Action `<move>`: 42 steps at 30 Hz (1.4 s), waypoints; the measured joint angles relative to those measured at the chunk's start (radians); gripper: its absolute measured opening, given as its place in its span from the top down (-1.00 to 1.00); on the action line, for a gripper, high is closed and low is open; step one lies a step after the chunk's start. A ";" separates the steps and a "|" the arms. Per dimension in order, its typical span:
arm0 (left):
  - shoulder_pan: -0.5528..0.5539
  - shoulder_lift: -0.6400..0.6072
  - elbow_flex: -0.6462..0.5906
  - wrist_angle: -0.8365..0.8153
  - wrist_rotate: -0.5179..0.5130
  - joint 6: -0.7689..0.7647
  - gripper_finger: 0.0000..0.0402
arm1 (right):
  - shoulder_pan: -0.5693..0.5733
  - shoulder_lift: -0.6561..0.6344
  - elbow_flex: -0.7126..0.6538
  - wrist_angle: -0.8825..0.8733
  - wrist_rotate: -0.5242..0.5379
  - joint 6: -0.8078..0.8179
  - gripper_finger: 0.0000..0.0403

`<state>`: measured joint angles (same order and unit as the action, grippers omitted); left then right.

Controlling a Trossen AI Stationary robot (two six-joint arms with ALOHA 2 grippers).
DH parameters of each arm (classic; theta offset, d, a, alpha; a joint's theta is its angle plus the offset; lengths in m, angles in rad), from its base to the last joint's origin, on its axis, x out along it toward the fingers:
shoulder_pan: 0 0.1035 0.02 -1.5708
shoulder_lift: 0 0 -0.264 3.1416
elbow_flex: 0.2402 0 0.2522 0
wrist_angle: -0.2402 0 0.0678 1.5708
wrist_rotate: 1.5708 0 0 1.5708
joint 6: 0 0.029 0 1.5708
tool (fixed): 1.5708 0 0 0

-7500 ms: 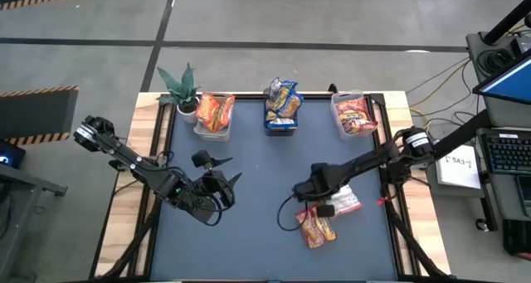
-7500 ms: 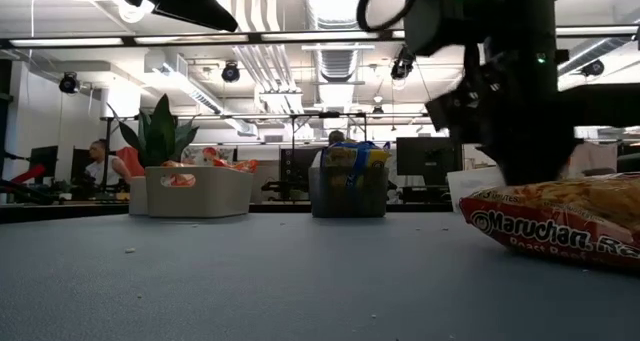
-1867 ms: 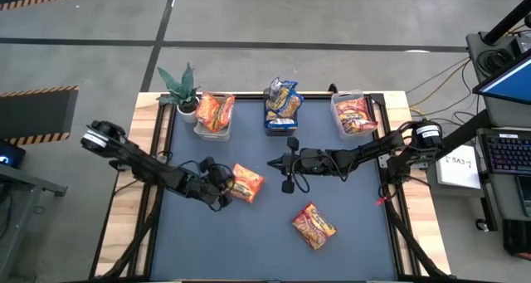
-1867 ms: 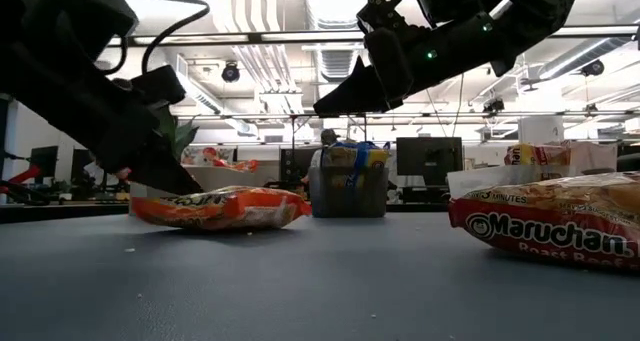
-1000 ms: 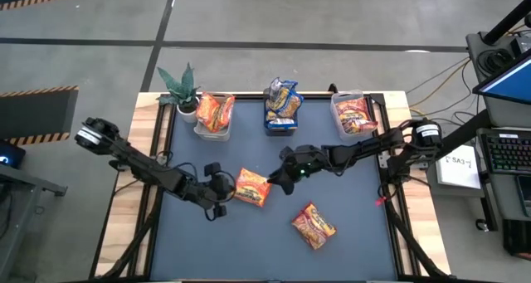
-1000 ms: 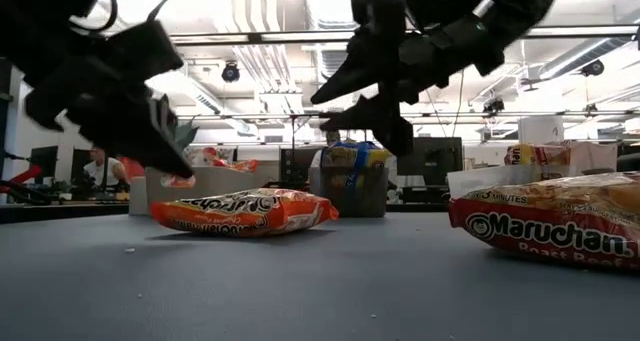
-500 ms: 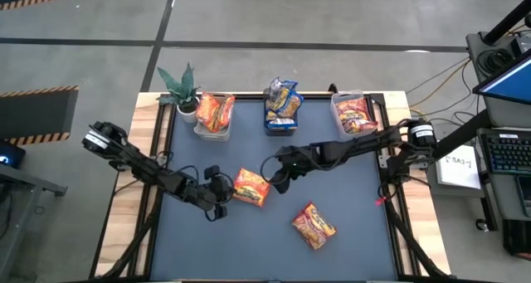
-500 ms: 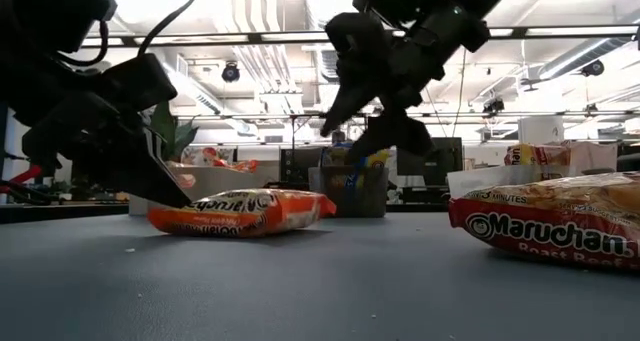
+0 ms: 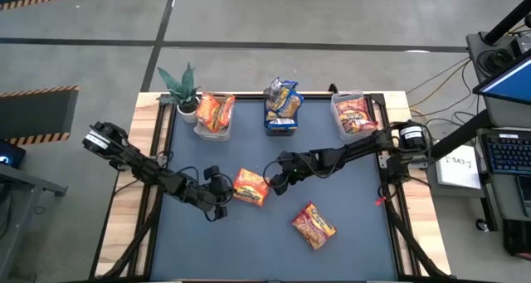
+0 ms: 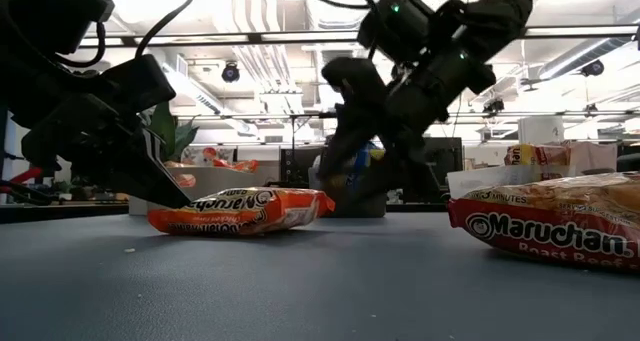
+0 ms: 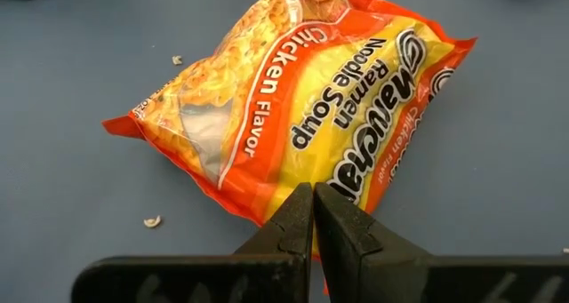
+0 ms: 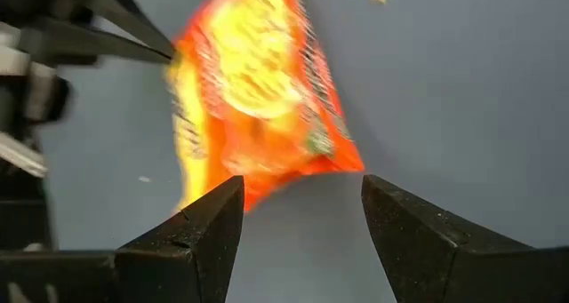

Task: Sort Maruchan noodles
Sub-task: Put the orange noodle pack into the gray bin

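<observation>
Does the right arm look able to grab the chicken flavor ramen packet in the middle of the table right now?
Probably yes. The right end effector is open, right beside the chicken flavor packet, nothing between them. The shut left end effector presses against the packet's opposite edge.

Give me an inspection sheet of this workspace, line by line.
Surface: dark blue mat on a wood-edged table; crumbs beside the chicken packet.
Job's things: orange chicken-flavor Maruchan packet mid-mat; roast beef packet nearer the front; two clear bins and a dark one between them, holding packets, along the back.
Clutter: potted plant at back left.
Grippers: left pincer shut, tips at the chicken packet's edge; right pincer open, facing its other side.
Cables: wires off the table's right.
Surroundings: laptop, office beyond.
</observation>
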<state>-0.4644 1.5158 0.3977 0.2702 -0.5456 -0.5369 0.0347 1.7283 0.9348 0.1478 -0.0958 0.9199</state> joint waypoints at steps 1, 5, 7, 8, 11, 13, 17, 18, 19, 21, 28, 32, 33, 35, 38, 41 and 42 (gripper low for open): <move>0.000 0.000 0.000 0.000 -0.001 0.000 1.00 | 0.001 0.014 -0.001 0.012 -0.001 0.000 -0.08; -0.002 0.003 -0.001 0.009 -0.003 -0.003 1.00 | 0.002 0.078 0.005 0.137 -0.029 0.000 -0.08; -0.002 0.004 -0.001 0.010 -0.003 -0.004 1.00 | 0.002 0.117 0.006 0.222 -0.055 -0.003 -0.08; -0.002 0.004 -0.001 0.011 -0.004 -0.004 1.00 | 0.002 0.135 0.006 0.268 -0.071 -0.008 -0.08; -0.002 0.004 -0.002 0.017 -0.014 -0.004 1.00 | 0.001 0.179 0.006 0.394 -0.111 -0.011 -0.08; -0.002 0.005 -0.003 0.021 -0.014 -0.003 1.00 | 0.001 0.201 0.007 0.448 -0.115 -0.012 -0.08; -0.002 0.005 -0.003 0.027 -0.015 -0.004 1.00 | -0.002 0.230 0.010 0.491 -0.114 -0.019 -0.07; -0.002 0.005 -0.003 0.028 -0.016 -0.004 1.00 | -0.004 0.232 0.012 0.493 -0.114 -0.025 -0.07; -0.002 0.005 -0.003 0.029 -0.016 -0.004 1.00 | -0.004 0.236 0.015 0.493 -0.113 -0.036 -0.07; -0.002 0.006 -0.003 0.030 -0.018 -0.004 1.00 | -0.004 0.244 0.027 0.492 -0.112 -0.058 -0.06; -0.002 0.006 -0.003 0.044 -0.021 -0.004 1.00 | -0.004 0.250 0.043 0.492 -0.095 -0.105 0.15; -0.002 0.006 -0.004 0.045 -0.021 -0.011 1.00 | -0.007 0.250 0.043 0.493 -0.095 -0.105 0.35; -0.002 0.006 -0.004 0.048 -0.022 -0.013 1.00 | -0.007 0.250 0.043 0.493 -0.093 -0.107 0.40; -0.002 0.004 -0.004 0.049 -0.021 -0.014 1.00 | -0.008 0.250 0.043 0.494 -0.092 -0.113 0.49; -0.005 -0.011 -0.004 0.045 -0.021 -0.009 1.00 | -0.009 0.245 0.043 0.486 -0.091 -0.135 0.57; -0.005 -0.041 -0.004 0.029 -0.014 0.017 1.00 | -0.009 0.241 0.043 0.487 -0.087 -0.162 0.59; -0.005 -0.056 -0.004 0.022 -0.015 0.029 1.00 | -0.010 0.241 0.043 0.489 -0.084 -0.171 0.59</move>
<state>-0.4694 1.4594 0.3939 0.2922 -0.5610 -0.5083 0.0246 1.9694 0.9779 0.6370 -0.1798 0.7492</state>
